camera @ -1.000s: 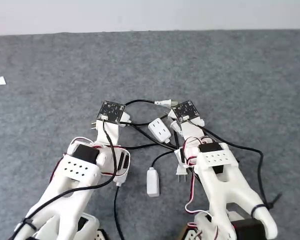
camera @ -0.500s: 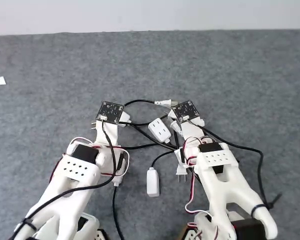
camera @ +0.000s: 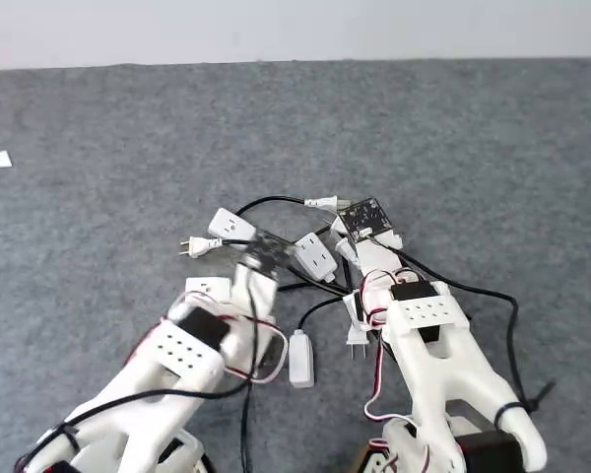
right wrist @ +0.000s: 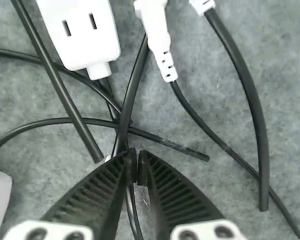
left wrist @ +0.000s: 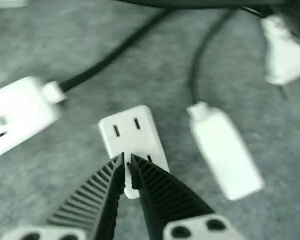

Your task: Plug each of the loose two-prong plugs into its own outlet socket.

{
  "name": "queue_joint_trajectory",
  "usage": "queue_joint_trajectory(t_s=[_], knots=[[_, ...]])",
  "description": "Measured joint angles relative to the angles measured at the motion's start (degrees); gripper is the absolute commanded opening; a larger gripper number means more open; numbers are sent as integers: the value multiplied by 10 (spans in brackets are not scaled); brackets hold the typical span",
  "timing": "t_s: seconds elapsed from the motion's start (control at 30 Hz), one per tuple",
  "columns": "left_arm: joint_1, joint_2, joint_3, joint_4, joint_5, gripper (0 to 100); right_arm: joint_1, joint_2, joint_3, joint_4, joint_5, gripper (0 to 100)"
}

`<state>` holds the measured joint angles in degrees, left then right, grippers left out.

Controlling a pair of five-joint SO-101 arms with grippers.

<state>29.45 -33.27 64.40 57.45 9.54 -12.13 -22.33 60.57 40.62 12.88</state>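
grey carpeted table [camera: 492, 148] under two white arms and a tangle of black cords [left wrist: 115, 50]. left arm [camera: 177, 355] slanted in toward the tangle, right arm [camera: 433, 335] alongside, slanted in toward it too. largest white piece before the left claw [left wrist: 127, 167]: a socket with two pairs of slots, long axis running away from the claw, one pair at the far end, near end directly beneath the tips; fingers [left wrist: 102, 195] drawn together to a hairline gap, gripping nothing. flanking it, a second socket [left wrist: 15, 115] on its own cord and an oblong cord end [left wrist: 225, 152], both apart from the tips. right claw [right wrist: 136, 162] likewise closed, tips low over a crossing of cords, no plug between them; cord pinched or merely underneath, not to be told; a third socket [right wrist: 80, 35] lying ahead, slots facing up. smallest and decisive, the loose plugs. first plug [camera: 199, 245] just off the left arm's front on its outer side, long axis across the table, prongs pointing to the table's left, away from the sockets in the middle; left arm the nearer. second plug [camera: 357, 340] close beside the right arm's wrist, prongs toward the robot's base, hence behind the right claw's tips rather than ahead. judged need: claw lifted off the socket, opened, and squared across a plug body before any insertion.
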Motion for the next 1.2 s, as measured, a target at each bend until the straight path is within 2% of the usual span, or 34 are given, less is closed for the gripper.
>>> queue_joint_trajectory(t_s=[0.17,0.4,0.5,0.6,0.8,0.93,1.03,1.2], knots=[[51,0,0,0,0,12,0,0,0,0,0,19],[56,0,0,-2,0,12,0,0,0,0,0,15],[33,0,-4,2,0,12,0,-2,0,4,0,15],[1,-18,-29,51,0,12,-3,-46,1,33,-2,16],[-46,-178,13,58,0,12,-56,-191,74,36,-12,24],[-73,-249,31,52,0,12,-61,-210,76,44,-51,93],[-99,-238,31,46,0,12,-66,-182,75,44,-56,104],[-138,-135,4,28,0,12,-65,-82,32,47,-56,73]])
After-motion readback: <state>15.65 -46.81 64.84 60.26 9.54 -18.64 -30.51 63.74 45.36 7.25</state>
